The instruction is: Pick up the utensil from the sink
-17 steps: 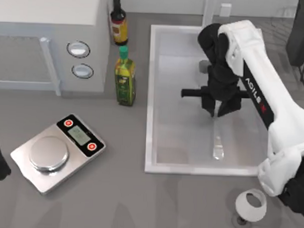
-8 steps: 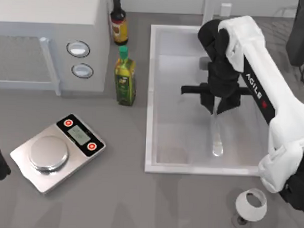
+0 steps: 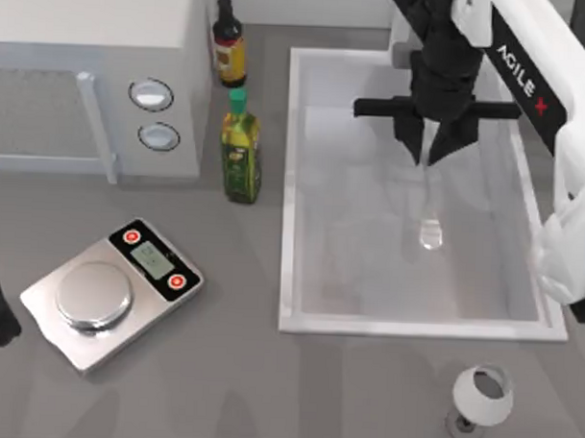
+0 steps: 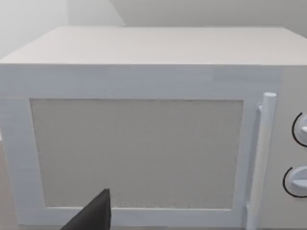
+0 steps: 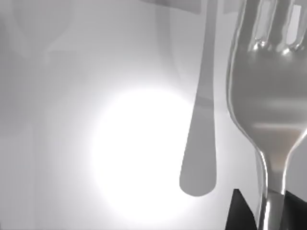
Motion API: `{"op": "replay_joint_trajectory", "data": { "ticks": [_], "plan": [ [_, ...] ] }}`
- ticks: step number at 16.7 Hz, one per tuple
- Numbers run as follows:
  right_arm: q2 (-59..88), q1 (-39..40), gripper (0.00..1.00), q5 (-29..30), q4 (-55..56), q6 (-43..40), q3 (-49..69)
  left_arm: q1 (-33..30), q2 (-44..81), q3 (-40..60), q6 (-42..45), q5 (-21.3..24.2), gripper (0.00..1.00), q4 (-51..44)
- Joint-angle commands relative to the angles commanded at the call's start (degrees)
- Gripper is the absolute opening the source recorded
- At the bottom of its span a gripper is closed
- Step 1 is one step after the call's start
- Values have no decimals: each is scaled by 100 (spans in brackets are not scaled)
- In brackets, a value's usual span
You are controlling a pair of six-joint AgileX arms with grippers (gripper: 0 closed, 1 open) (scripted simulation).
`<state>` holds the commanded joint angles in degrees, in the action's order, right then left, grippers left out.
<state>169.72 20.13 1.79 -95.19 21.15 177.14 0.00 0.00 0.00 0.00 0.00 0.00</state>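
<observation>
Above the sink (image 3: 292, 190), toward its 12 o'clock end, the right tool (image 3: 432, 159) points downward with its fingers (image 3: 409, 141) closed on one end of the utensil (image 3: 429, 209). The fork extends from the fingers toward 6 o'clock, its rounded handle end over the pale basin floor, roughly at the basin's centre. From the right wrist camera, the utensil (image 5: 266, 96) appears large, tines and neck running into the dark fingers (image 5: 242, 213), with its grey shadow on the glossy basin floor beside a bright reflection. Whether the fork's far end touches the floor cannot be told. The left arm is parked at the table's 9 o'clock edge, its wrist camera facing the microwave (image 4: 139, 129). On the table (image 3: 239, 371) to the left of the sink stand an olive-oil bottle (image 3: 241, 152), a dark bottle (image 3: 228, 44) and a scale (image 3: 110, 291); a wine glass (image 3: 481, 399) stands at the sink's 5 o'clock.
</observation>
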Motion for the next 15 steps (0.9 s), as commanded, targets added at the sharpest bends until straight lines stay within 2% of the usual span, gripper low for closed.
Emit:
{"op": "replay_joint_trajectory", "data": {
  "ticks": [4,11,15],
  "plan": [
    [-927,3,0,-15,80,3,-968,0,0,0,0,0,100,0],
    [-1124,-12,0,-21,103,-7,-1139,0,0,0,0,0,100,0],
    [-1876,-189,0,-44,320,-187,-2010,0,0,0,0,0,100,0]
  ]
}}
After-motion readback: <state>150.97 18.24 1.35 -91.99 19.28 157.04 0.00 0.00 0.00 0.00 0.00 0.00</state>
